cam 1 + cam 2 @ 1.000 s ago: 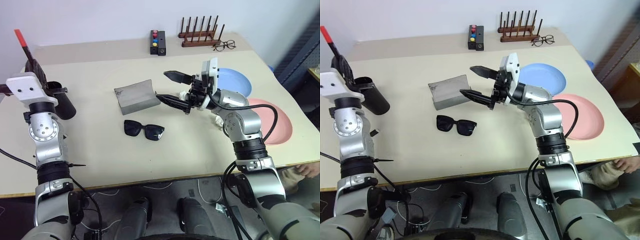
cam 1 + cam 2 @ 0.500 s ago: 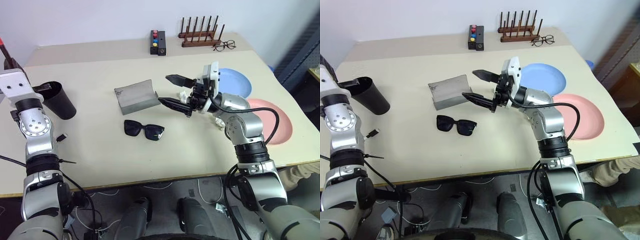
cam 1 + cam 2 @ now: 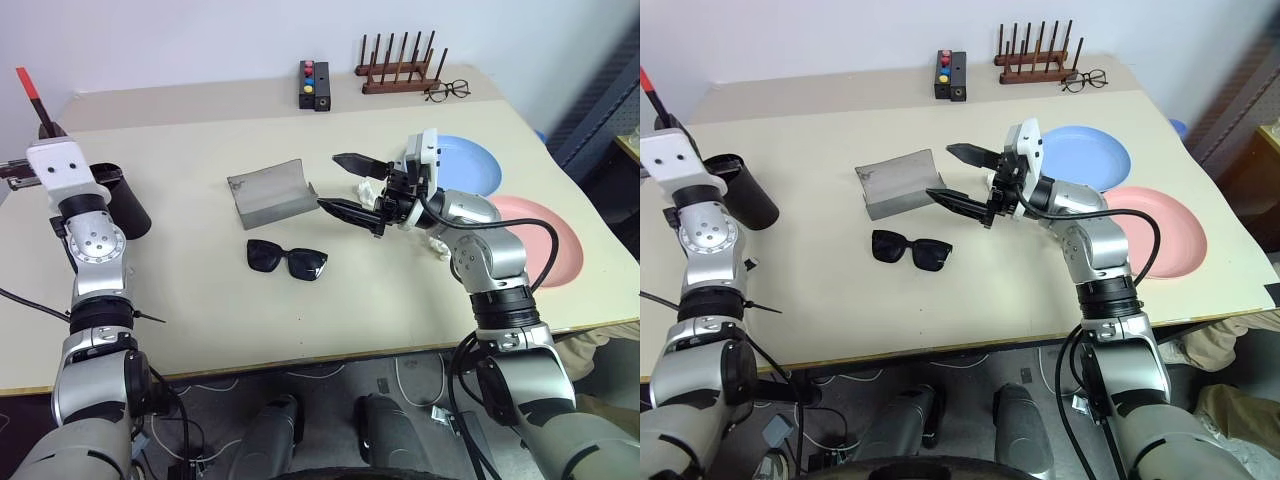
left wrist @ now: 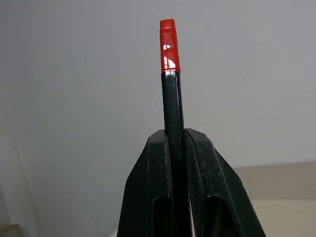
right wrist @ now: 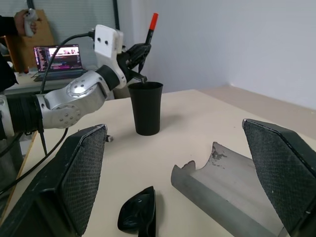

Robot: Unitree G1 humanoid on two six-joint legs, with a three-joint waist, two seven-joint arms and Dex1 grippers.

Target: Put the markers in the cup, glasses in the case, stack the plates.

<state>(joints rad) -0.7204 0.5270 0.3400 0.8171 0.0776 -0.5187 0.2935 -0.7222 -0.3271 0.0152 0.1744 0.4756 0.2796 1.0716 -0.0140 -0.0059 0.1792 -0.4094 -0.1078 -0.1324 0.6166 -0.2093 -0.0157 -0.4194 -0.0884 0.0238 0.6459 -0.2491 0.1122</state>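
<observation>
One marker [image 4: 171, 113] is clamped in the left gripper [image 5: 136, 58], red cap up, just above the black cup [image 5: 146, 107]. Risks: tip catches the rim and tips the cup, or misses entirely. Right gripper [image 3: 348, 186] hangs wide open, empty, beside the grey case [image 3: 270, 192].

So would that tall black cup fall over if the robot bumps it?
Probably, yes. The cup stands upright, tall on a base narrower than its rim, so a sideways knock could tip it. It looks like light plastic, so it might slide or roll away on the smooth table.
</observation>
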